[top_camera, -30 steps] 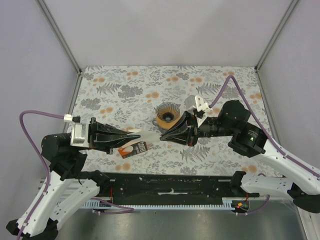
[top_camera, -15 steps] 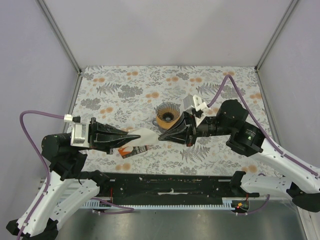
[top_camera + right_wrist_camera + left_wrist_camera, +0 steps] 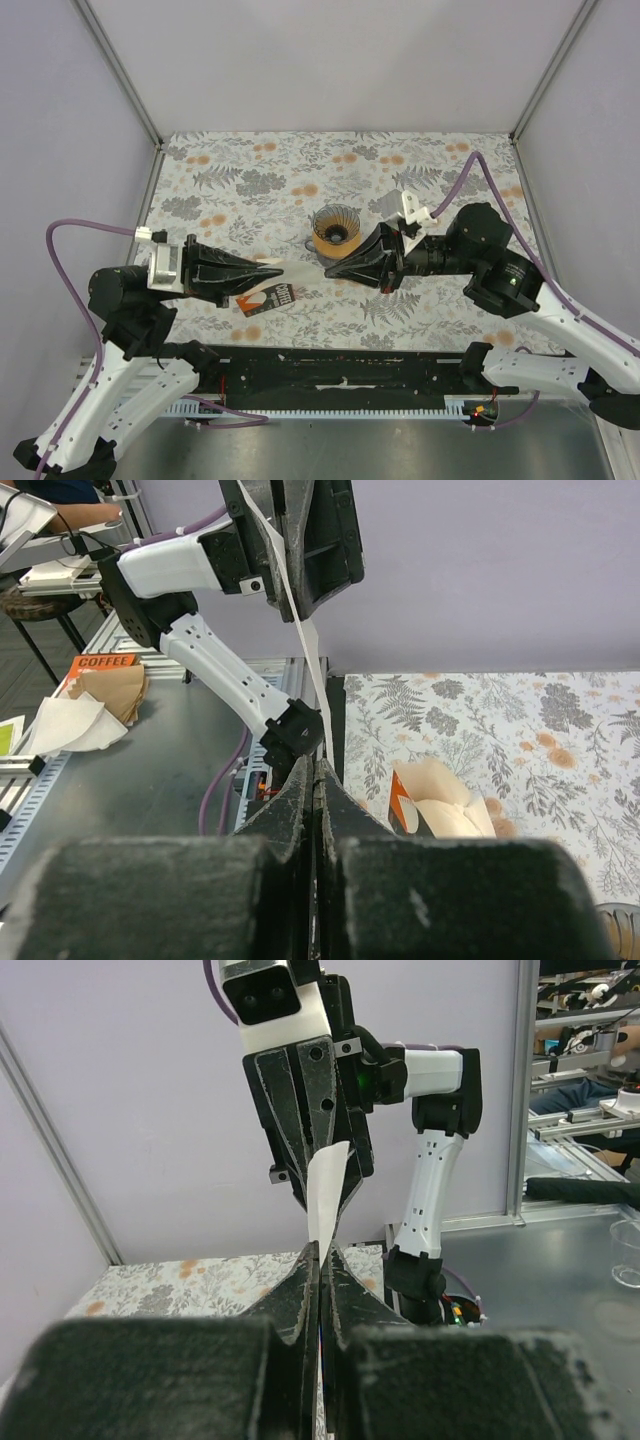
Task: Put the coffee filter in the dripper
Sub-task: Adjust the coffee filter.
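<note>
White coffee filter [image 3: 298, 266], long axis left-right, pinched by left end effector [image 3: 279, 268], right end effector [image 3: 326, 271].

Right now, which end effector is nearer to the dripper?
Right. The right end effector is just in front of the dripper, toward the arm bases. The left end effector is farther off, to the dripper's front left. Both pinch the coffee filter between them.

You have plain lilac walls [image 3: 330, 60] closing the booth at 9, 12 and 3 o'clock. Aluminium posts [image 3: 118, 72] slant down from 11 and 1 o'clock to the far corners of the table [image 3: 230, 165]. It wears a grey-and-orange leaf-print cloth under soft, even light, and at 6 o'clock, past its near edge, you see a grey metal bench top [image 3: 340, 450].
</note>
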Motion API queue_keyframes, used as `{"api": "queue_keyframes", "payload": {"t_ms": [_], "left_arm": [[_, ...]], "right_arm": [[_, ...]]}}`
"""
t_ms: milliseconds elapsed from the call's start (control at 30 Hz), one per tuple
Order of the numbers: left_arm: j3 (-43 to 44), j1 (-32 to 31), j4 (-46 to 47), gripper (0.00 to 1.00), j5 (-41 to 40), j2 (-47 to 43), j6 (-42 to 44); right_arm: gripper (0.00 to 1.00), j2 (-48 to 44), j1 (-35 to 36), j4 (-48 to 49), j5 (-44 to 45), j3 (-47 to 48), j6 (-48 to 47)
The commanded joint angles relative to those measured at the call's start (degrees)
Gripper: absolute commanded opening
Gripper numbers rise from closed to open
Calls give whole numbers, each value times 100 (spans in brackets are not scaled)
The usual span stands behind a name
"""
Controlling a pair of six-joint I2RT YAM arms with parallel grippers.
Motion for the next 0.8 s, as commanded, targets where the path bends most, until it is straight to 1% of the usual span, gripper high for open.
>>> {"api": "queue_keyframes", "payload": {"t_ms": [0, 100, 167, 333, 467, 533, 667, 767], "left_arm": [[-32, 37, -24, 2, -191, -39, 115], [-14, 37, -24, 2, -112, -21, 97], [21, 37, -33, 2, -33, -21, 88], [47, 37, -42, 2, 117, -48, 132], [47, 37, -42, 2, 239, -74, 238], [91, 37, -51, 2, 336, -74, 351], [179, 37, -103, 2, 626, -92, 632], [249, 37, -287, 2, 846, -100, 992]], "right_arm": [[0, -1, -15, -67, -70, 18, -75], [0, -61, -24, -155, 245, -8, -145], [4, -149, -85, -164, 448, -70, -163], [22, -71, -147, -190, 353, 9, -102], [42, 175, -147, -155, -569, 123, -102], [44, 219, -147, -146, -572, 150, -49], [42, 132, -147, -164, -281, 132, -110], [49, 96, -147, -155, -482, 159, -207]]}}
